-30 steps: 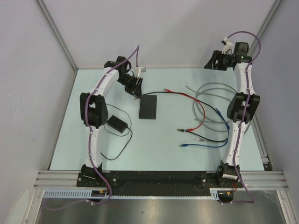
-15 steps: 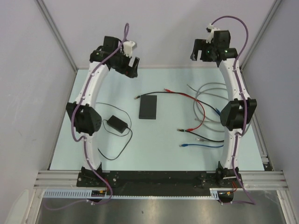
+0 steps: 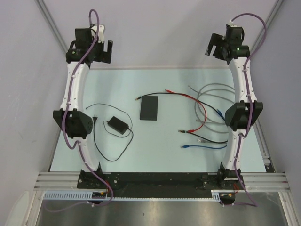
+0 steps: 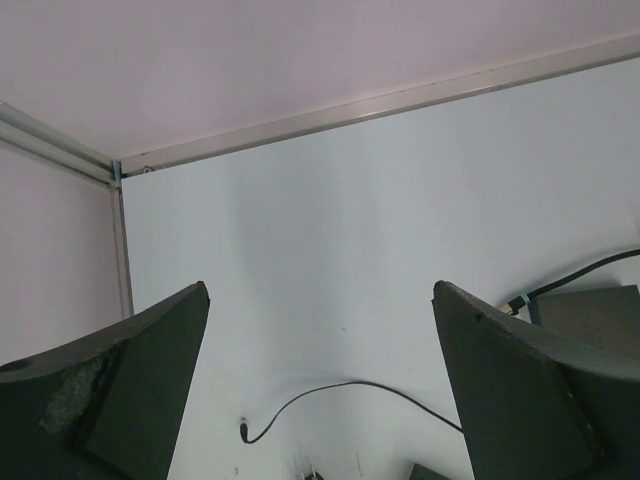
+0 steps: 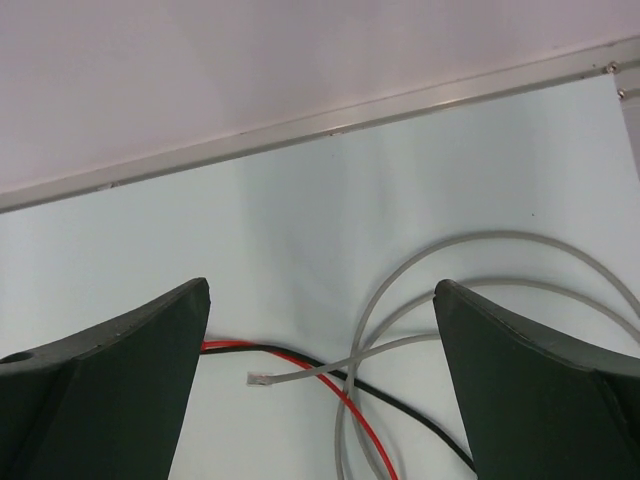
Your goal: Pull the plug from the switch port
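Observation:
The switch (image 3: pixel 149 108) is a flat black box lying mid-table; its edge shows at the right of the left wrist view (image 4: pixel 592 318). A black cable's plug (image 3: pixel 138 98) lies at the switch's far-left corner, outside the box as seen from above. It also shows in the left wrist view (image 4: pixel 516 302), close against the corner; I cannot tell whether they touch. My left gripper (image 3: pixel 107 52) is raised at the back left, open and empty, also in its wrist view (image 4: pixel 320 292). My right gripper (image 3: pixel 211 47) is raised at the back right, open and empty (image 5: pixel 320 288).
A small black power adapter (image 3: pixel 117 125) with a thin cord (image 4: pixel 340 385) lies left of the switch. Red (image 3: pixel 183 96), grey (image 3: pixel 211 101), black and blue (image 3: pixel 207 146) cables sprawl on the right half. Below my right gripper lie a grey cable's clear plug (image 5: pixel 258 379) and the red cable (image 5: pixel 345 395).
My left gripper has left the switch's far-left corner and risen to the back left. The black plug now lies uncovered beside that corner. My right gripper shifted slightly at the back right.

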Tool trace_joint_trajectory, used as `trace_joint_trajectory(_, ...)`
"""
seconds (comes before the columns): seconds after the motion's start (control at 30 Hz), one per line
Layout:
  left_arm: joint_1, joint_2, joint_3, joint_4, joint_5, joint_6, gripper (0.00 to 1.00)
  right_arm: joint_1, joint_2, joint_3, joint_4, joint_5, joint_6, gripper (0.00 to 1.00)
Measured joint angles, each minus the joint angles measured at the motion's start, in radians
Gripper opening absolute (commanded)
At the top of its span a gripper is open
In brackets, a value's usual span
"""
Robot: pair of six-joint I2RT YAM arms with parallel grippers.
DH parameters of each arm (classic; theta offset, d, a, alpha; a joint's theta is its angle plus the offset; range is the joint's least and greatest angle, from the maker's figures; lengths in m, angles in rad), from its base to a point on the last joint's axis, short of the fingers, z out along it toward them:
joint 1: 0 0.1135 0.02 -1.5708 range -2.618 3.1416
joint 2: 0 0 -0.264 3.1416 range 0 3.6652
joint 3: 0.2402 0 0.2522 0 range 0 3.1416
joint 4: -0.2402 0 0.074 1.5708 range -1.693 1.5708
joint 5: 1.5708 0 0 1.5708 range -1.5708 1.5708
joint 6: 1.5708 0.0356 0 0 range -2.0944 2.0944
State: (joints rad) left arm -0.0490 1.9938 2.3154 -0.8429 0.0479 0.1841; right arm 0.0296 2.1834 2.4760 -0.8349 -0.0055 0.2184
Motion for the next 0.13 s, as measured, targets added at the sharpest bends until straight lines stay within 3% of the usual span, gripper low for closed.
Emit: trace_joint_trajectory(0.13, -0.002, 0.0, -0.016, -0.004, 0.01, -0.002, 1.0, -0.018, 0.0, -0.006, -0.015, 0.01, 0.024, 1.0)
